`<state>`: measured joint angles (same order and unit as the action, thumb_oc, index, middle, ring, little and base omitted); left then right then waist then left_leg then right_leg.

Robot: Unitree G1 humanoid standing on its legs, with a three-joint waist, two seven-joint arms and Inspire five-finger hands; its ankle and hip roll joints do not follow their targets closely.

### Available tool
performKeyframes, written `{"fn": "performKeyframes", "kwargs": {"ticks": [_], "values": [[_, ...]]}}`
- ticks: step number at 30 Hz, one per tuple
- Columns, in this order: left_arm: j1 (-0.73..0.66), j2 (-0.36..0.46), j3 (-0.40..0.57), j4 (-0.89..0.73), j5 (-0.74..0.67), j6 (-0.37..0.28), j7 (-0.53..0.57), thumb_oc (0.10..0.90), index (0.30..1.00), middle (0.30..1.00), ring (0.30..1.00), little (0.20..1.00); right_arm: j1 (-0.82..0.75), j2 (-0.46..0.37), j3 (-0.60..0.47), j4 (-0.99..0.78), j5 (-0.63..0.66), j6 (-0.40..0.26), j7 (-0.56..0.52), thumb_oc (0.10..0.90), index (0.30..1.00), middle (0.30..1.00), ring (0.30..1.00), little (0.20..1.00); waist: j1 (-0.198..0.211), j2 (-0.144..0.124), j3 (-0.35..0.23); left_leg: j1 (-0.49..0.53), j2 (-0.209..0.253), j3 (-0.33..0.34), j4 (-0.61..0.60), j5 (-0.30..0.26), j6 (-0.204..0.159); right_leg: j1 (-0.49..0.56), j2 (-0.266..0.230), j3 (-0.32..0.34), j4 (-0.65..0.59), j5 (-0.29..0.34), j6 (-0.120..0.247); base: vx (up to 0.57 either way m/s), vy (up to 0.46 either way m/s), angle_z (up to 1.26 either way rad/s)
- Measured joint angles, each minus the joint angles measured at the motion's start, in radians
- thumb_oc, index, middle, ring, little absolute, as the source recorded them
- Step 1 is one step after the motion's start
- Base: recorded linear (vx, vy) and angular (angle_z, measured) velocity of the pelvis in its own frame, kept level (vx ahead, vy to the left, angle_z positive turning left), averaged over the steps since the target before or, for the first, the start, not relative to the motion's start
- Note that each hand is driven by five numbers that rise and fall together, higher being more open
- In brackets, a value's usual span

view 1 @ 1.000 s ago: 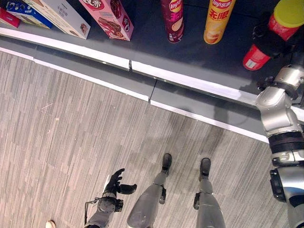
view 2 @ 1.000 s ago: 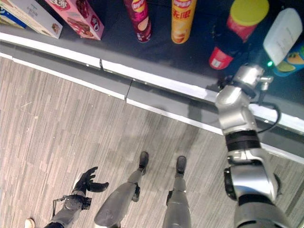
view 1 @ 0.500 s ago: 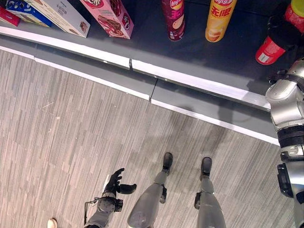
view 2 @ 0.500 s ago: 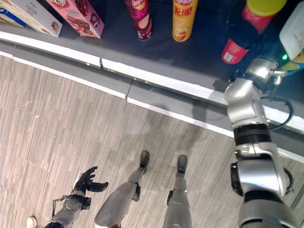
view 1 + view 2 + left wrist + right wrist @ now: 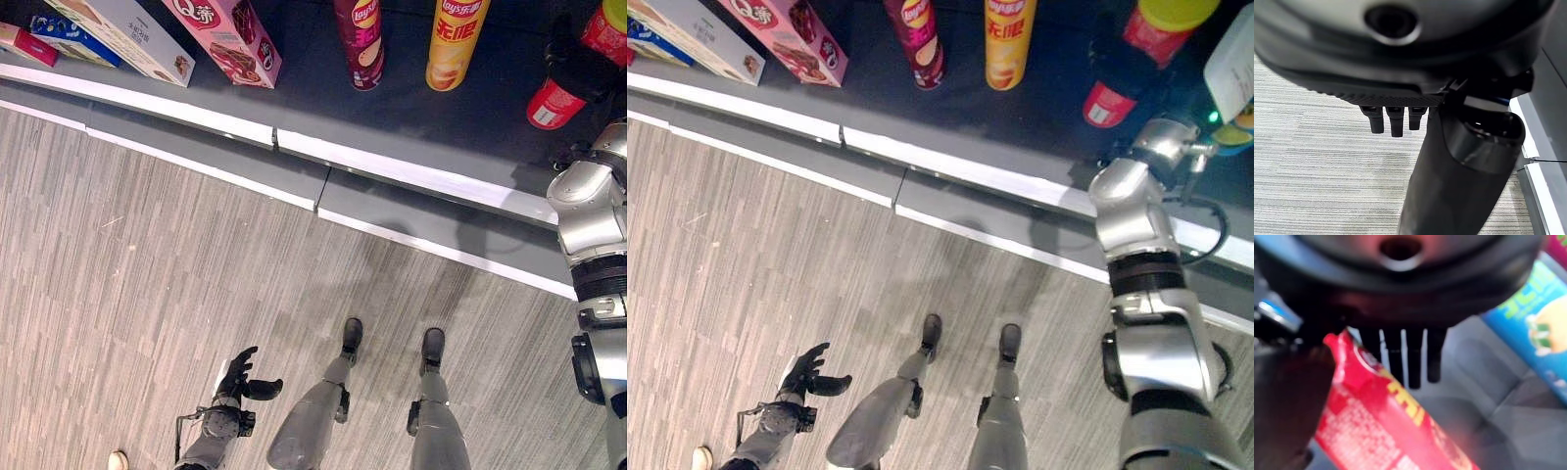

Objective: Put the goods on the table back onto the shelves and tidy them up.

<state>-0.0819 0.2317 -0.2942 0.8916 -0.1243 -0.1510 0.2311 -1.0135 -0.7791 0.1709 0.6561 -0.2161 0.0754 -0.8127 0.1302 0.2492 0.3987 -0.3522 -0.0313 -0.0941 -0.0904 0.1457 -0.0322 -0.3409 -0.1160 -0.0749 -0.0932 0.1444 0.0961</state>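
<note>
Grey wood-grain floor [image 5: 147, 284]; person's shoe [image 5: 118, 459] at lower left edge.

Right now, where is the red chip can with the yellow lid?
The red chip can is on the dark shelf at the robot's right, in its right hand, right of the yellow chip can.

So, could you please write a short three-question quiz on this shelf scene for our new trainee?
1. True or false: the right hand holds the red can.
2. Which stands nearest the pink box? A) yellow can B) maroon can C) red can
3. Fill in: the left hand hangs over the ____, fingers relaxed.

Key: 1 true; 2 B; 3 floor.
</note>
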Motion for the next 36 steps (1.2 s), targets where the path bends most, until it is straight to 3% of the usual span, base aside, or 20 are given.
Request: {"fn": "performKeyframes", "kwargs": {"ticks": [4,7,12,16,18,21,22,25,26,27,28,30,31,32,33,35,36], "values": [[-0.002,-0.004,-0.003,0.001,0.0,0.004,0.001,0.8,0.9,0.9,0.9,0.9,0.023,0.013,-0.004,-0.01,0.003,0.0,0.0,0.8,0.9,0.9,0.9,0.9,-0.007,-0.002,-0.001,0.021,0.0,0.0,0.0,0.0,0.0,0.021,0.0,0.0,0.0,0.001,-0.001,-0.03,0.042,0.0],[-0.002,-0.007,-0.001,0.002,0.0,0.008,0.001,0.8,0.9,0.9,0.9,0.9,0.122,0.017,-0.046,-0.146,0.002,0.0,-0.003,0.8,0.9,0.9,0.9,0.9,-0.011,-0.017,-0.004,0.031,0.003,0.001,0.0,0.0,0.0,0.032,0.004,0.001,0.0,0.002,-0.002,-0.02,0.046,-0.02],[-0.005,-0.002,0.015,0.023,0.008,0.034,0.0,0.8,0.9,0.9,0.9,0.9,0.315,0.132,-0.122,-0.295,-0.021,-0.001,-0.005,0.8,0.9,0.9,0.9,0.9,-0.048,-0.129,-0.047,0.065,0.006,0.004,0.0,-0.001,0.0,0.063,0.006,0.002,0.0,0.002,-0.002,0.03,0.086,-0.02],[-0.007,0.002,0.049,0.074,0.01,0.048,0.0,0.8,0.9,0.9,0.9,0.9,0.425,0.196,-0.153,-0.399,-0.029,-0.007,0.004,0.8,0.9,0.9,0.9,0.9,-0.064,-0.194,-0.078,0.106,0.005,0.031,-0.001,-0.016,0.008,0.093,0.006,0.026,0.0,0.003,-0.004,0.04,0.126,-0.16],[0.007,0.01,0.094,0.141,0.048,0.076,0.0,0.8,0.9,0.9,0.9,0.9,0.556,0.265,-0.16,-0.492,0.006,-0.068,0.093,0.8,0.9,0.9,0.9,0.9,-0.098,-0.251,-0.11,0.141,-0.001,0.064,-0.001,-0.031,0.021,0.111,0.003,0.055,0.0,0.005,-0.004,0.03,0.188,-0.42],[0.016,0.017,0.13,0.166,0.049,0.092,0.0,0.8,0.9,0.9,0.9,0.9,0.648,0.322,-0.155,-0.527,0.085,-0.114,0.19,0.8,0.9,0.9,0.9,0.9,-0.116,-0.282,-0.129,0.159,-0.003,0.093,-0.001,-0.036,0.03,0.116,0.005,0.084,0.0,0.01,0.001,-0.03,0.112,-0.45],[0.027,0.036,0.173,0.169,0.06,0.104,-0.003,0.8,0.9,0.9,0.9,0.9,0.763,0.325,-0.118,-0.551,0.249,-0.136,0.381,0.8,0.9,0.9,0.9,0.9,-0.132,-0.308,-0.141,0.18,-0.004,0.145,-0.001,-0.043,0.043,0.113,-0.002,0.133,0.0,0.027,0.023,-0.07,0.08,-0.68],[0.027,0.065,0.197,0.17,0.087,0.112,-0.005,0.8,0.9,0.9,0.9,0.9,0.852,0.328,-0.115,-0.574,0.319,-0.167,0.493,0.8,0.9,0.9,0.9,0.9,-0.174,-0.317,-0.143,0.192,-0.001,0.218,-0.001,-0.05,0.052,0.085,0.014,0.168,0.0,0.082,0.065,-0.1,0.014,-0.91],[0.031,0.084,0.22,0.174,0.088,0.113,-0.006,0.8,0.9,0.9,0.9,0.9,0.891,0.32,-0.121,-0.578,0.319,-0.168,0.522,0.8,0.9,0.9,0.9,0.9,-0.205,-0.318,-0.142,0.201,0.013,0.26,-0.001,-0.053,0.057,0.071,0.019,0.165,0.0,0.124,0.122,-0.11,-0.031,-1.01],[0.03,0.102,0.219,0.177,0.089,0.112,-0.008,0.8,0.9,0.9,0.9,0.9,0.931,0.315,-0.152,-0.58,0.32,-0.17,0.528,0.8,0.9,0.9,0.9,0.9,-0.24,-0.316,-0.142,0.22,0.035,0.298,-0.001,-0.047,0.078,0.079,0.027,0.152,-0.001,0.123,0.15,-0.15,-0.083,-1.18],[0.041,0.107,0.22,0.161,0.091,0.105,-0.008,0.8,0.9,0.9,0.9,0.9,0.972,0.311,-0.204,-0.579,0.32,-0.173,0.528,0.8,0.9,0.9,0.9,0.9,-0.233,-0.292,-0.146,0.233,0.091,0.338,0.0,-0.047,0.08,0.081,0.036,0.056,0.043,0.067,0.093,-0.12,-0.074,-1.13],[0.046,0.109,0.21,0.16,0.096,0.105,-0.012,0.8,0.9,0.9,0.9,0.9,0.973,0.259,-0.228,-0.579,0.322,-0.183,0.524,0.8,0.9,0.9,0.9,0.9,-0.197,-0.253,-0.157,0.247,0.178,0.409,0.001,-0.045,0.077,0.091,0.007,0.001,0.131,0.034,0.115,-0.09,-0.166,-1.39],[0.046,0.115,0.208,0.155,0.096,0.109,-0.018,0.8,0.9,0.9,0.9,0.9,0.968,0.233,-0.236,-0.59,0.321,-0.187,0.523,0.8,0.9,0.9,0.9,0.9,-0.199,-0.255,-0.162,0.257,0.199,0.449,0.003,-0.048,0.06,0.118,-0.042,-0.035,0.136,0.013,0.141,-0.03,-0.281,-1.86],[0.081,0.133,0.203,0.15,0.096,0.111,-0.025,0.8,0.9,0.9,0.9,0.9,0.94,0.195,-0.232,-0.605,0.314,-0.2,0.525,0.8,0.9,0.9,0.9,0.9,-0.166,-0.304,-0.192,0.294,0.202,0.54,0.002,-0.046,0.039,0.125,-0.147,-0.134,0.153,0.002,0.155,-0.01,-0.195,-1.7],[0.095,0.14,0.208,0.151,0.095,0.111,-0.025,0.8,0.9,0.9,0.9,0.9,0.933,0.169,-0.236,-0.624,0.313,-0.204,0.523,0.8,0.9,0.9,0.9,0.9,-0.165,-0.327,-0.207,0.31,0.203,0.556,0.002,-0.043,0.012,0.149,-0.175,-0.164,0.109,0.015,0.146,-0.02,-0.263,-1.48],[0.109,0.16,0.224,0.154,0.095,0.11,-0.027,0.8,0.9,0.9,0.9,0.9,0.943,0.141,-0.277,-0.637,0.312,-0.23,0.509,0.8,0.9,0.9,0.9,0.9,-0.201,-0.394,-0.25,0.33,0.184,0.561,0.002,-0.028,-0.063,0.229,-0.181,-0.194,0.028,0.059,0.134,-0.04,-0.295,-0.56],[0.111,0.117,0.243,0.169,0.093,0.109,-0.036,0.8,0.9,0.9,0.9,0.9,0.923,0.067,-0.306,-0.631,0.313,-0.225,0.502,0.8,0.9,0.9,0.9,0.9,-0.178,-0.34,-0.265,0.345,0.269,0.603,0.014,-0.023,-0.085,0.232,-0.093,-0.214,-0.001,0.031,0.064,-0.02,-0.339,-0.81]]}}
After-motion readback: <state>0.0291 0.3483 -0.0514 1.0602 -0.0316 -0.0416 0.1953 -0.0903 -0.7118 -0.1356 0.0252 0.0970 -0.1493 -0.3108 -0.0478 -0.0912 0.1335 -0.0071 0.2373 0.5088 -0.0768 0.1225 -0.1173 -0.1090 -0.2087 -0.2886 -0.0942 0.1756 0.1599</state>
